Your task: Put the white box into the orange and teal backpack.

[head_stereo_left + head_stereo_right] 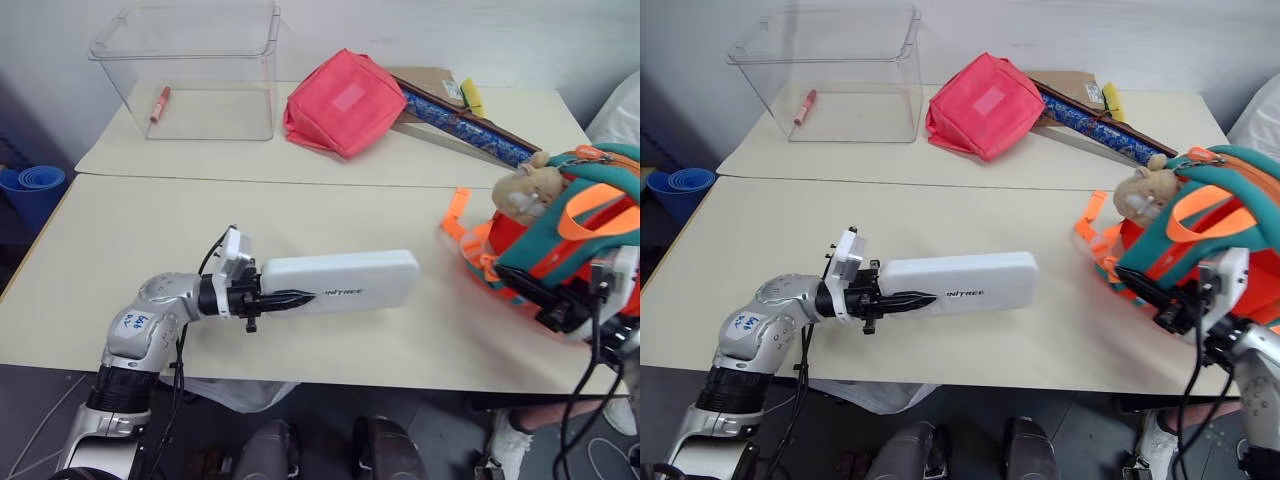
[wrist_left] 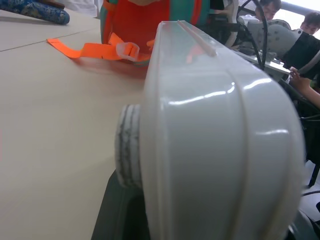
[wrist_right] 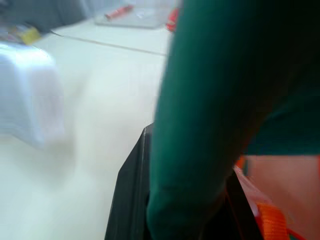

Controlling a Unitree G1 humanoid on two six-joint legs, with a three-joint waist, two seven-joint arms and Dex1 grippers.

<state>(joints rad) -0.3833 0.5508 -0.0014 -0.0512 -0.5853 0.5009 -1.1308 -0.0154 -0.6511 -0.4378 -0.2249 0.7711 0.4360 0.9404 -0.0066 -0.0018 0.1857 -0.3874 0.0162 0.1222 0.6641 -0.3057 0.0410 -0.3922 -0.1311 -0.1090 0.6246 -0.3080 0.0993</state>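
My left claw (image 1: 285, 298) is clenched on one end of the white box (image 1: 340, 281), holding it level above the table (image 1: 150, 230), its far end pointing at the backpack (image 1: 1200, 240). The backpack sits at the table's right edge, a plush bear (image 1: 1140, 195) on top, orange straps (image 1: 462, 232) trailing toward the box. My right claw (image 1: 1165, 300) is clamped on a teal strap (image 3: 200, 125) at the backpack's near side.

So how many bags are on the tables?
2: the orange and teal backpack at the near table's right edge, and a pink-red pouch on the far table beside the clear bin. None seems hidden.
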